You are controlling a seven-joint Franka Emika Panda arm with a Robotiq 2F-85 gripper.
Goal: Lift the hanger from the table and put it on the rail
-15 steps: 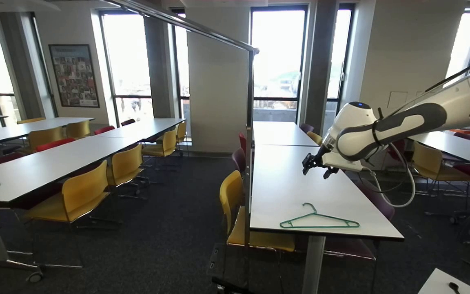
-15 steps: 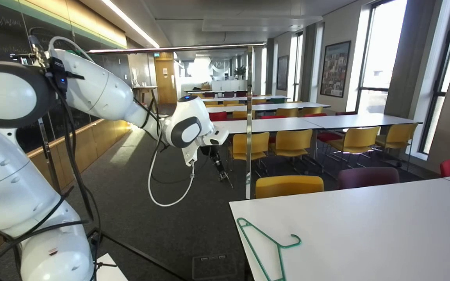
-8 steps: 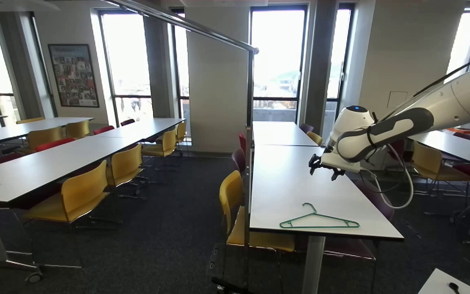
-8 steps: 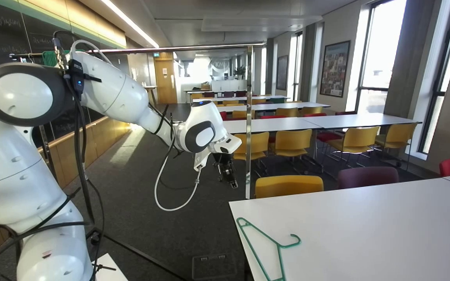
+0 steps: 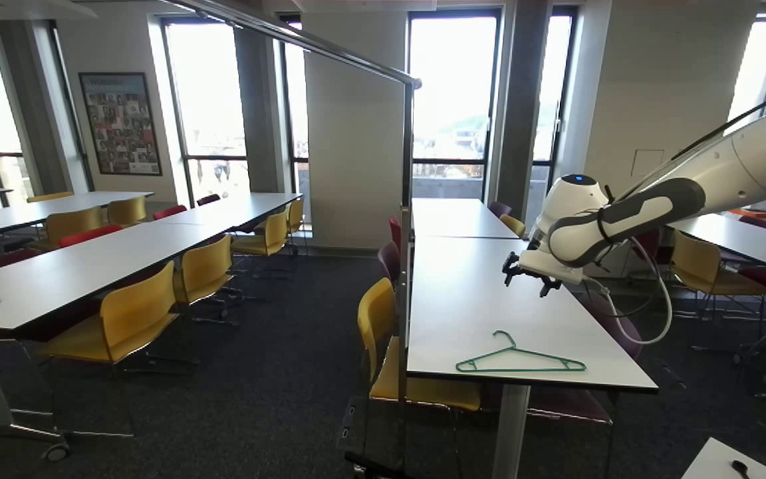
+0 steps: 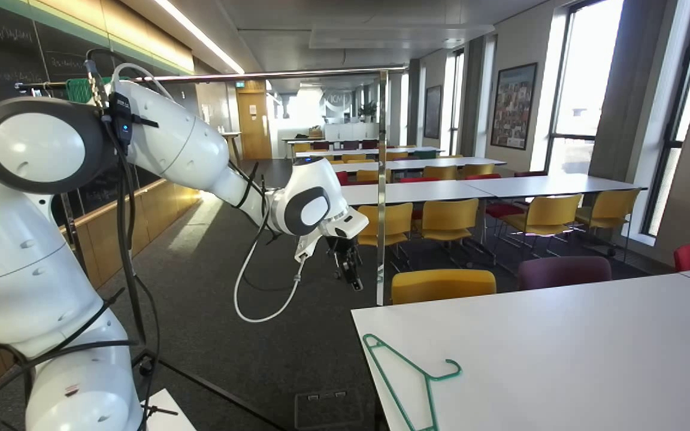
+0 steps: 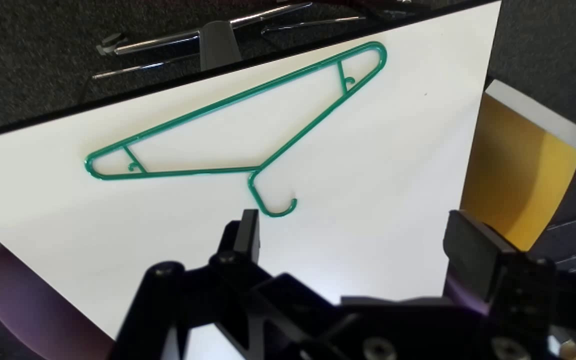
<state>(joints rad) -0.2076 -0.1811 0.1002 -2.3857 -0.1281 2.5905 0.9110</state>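
The green hanger (image 5: 522, 370) lies flat near the end of the white table (image 5: 463, 293); its hook points inward from that end. In the wrist view the whole hanger (image 7: 260, 169) shows, with its hook just beyond my left fingertip. My gripper (image 7: 353, 215) is open, its fingers wide apart with only table top seen between them. In an exterior view the gripper (image 5: 526, 288) hangs in the air, apart from the hanger and the table. The rail (image 6: 321, 73), a long thin metal bar, runs high up, well above the gripper.
An upright metal post (image 5: 408, 199) carries the rail's end, close along the table's side. Beside it stands a yellow chair (image 5: 378, 319). A purple chair (image 7: 38, 310) sits at the opposite side. Something green (image 6: 78, 90) hangs at the rail's far end, behind the arm.
The arm has swung and come slightly lower, and the gripper has turned a little; most of this came in the earlier half second. The hanger has not moved and the gripper stays open.
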